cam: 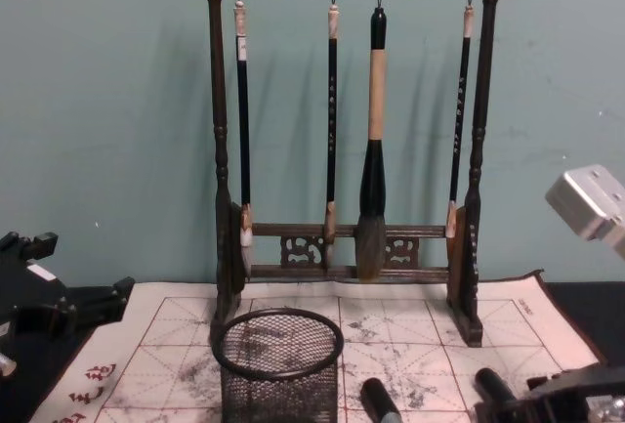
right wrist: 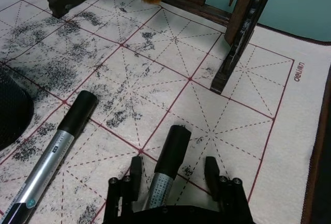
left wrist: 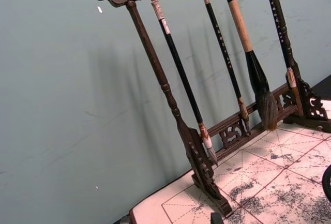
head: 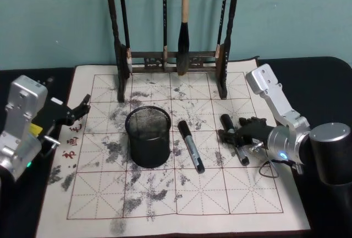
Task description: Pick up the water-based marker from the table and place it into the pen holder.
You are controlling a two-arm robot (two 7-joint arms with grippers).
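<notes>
My right gripper (head: 234, 138) is down on the cream mat (head: 181, 194). Its fingers are spread, one on each side of the water-based marker (head: 227, 123), which lies flat between them. In the right wrist view a sliver of mat shows between each finger (right wrist: 211, 171) and the marker's barrel (right wrist: 173, 144), so I am straddling it, not pinching it. The black cap end pokes out past my fingertips, pointing towards the brush rack (head: 173, 59).

My right arm comes in low from the right side over the dark table (head: 324, 216). The wrist is bent, and a grey link angles up behind the gripper towards the rack's right post.

Just to the left of my right gripper lies a second marker (head: 191, 145), flat on the mat (same black cap and silver barrel). Left of that again stands the pen holder (head: 147, 144), upright, close to the second marker but not touching it.

My left gripper (head: 80, 110) sits idle at the mat's left edge, well apart from the pen holder. As far as I can see its fingers are apart. It is aimed towards the rack, whose hanging brushes show in the left wrist view.
</notes>
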